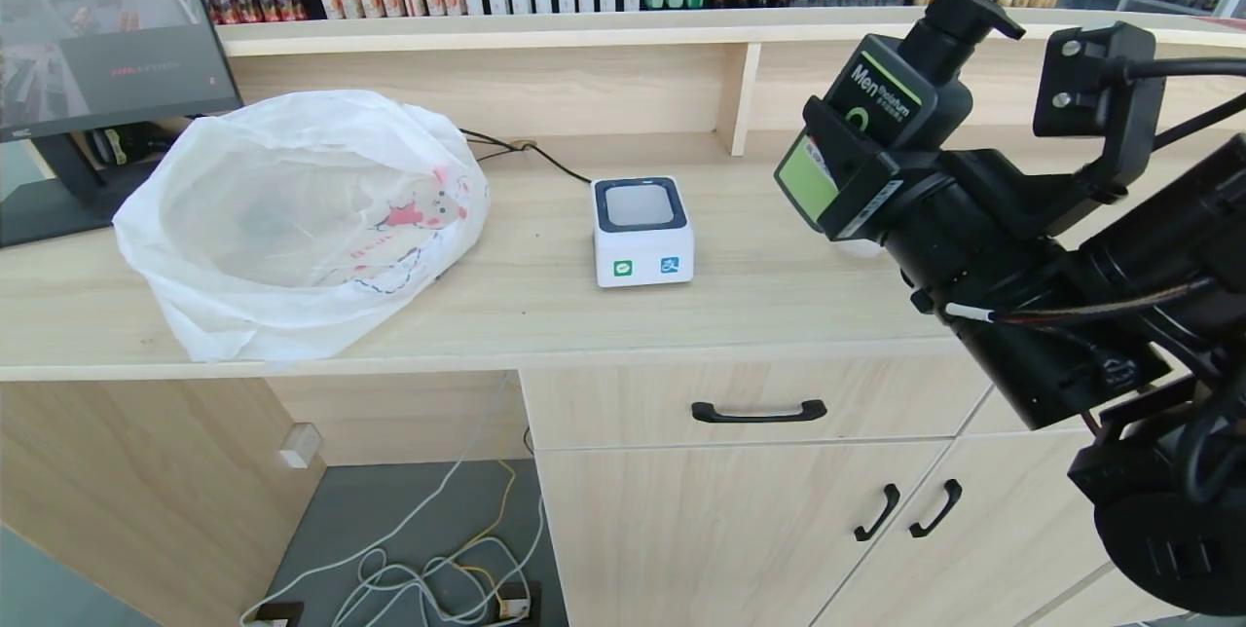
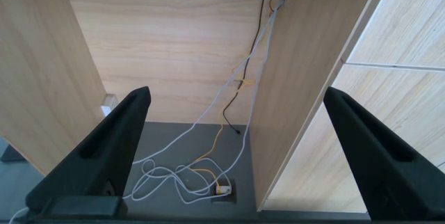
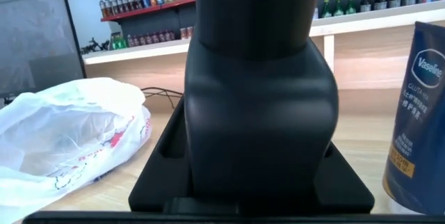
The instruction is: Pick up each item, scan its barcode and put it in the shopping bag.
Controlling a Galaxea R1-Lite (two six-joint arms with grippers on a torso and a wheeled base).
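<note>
the right gripper point(image 1: 876, 189) is pinched on a black pump bottle point(image 1: 896, 111), held tilted in the air above the counter point(image 1: 759, 306), to the right of the scanner point(image 1: 642, 230) and well apart from it. the bag point(image 1: 302, 218) sits further left, its mouth slumped open. the left gripper point(image 2: 236, 95) hangs low in front of the counter, fingers spread, holding nothing.

the scan looks like the step in hand. the risk, as i judge it, is that the barcode ends up turned away from the scanner window, so no read happens. the bottle is smooth and the grip looks low on it, so a quick swing could let it twist or slip. a blue bottle point(image 3: 417, 113) stands just beside the held one and could be knocked over. the bag is limp, so its rim may fold under the bottle at the drop.
</note>
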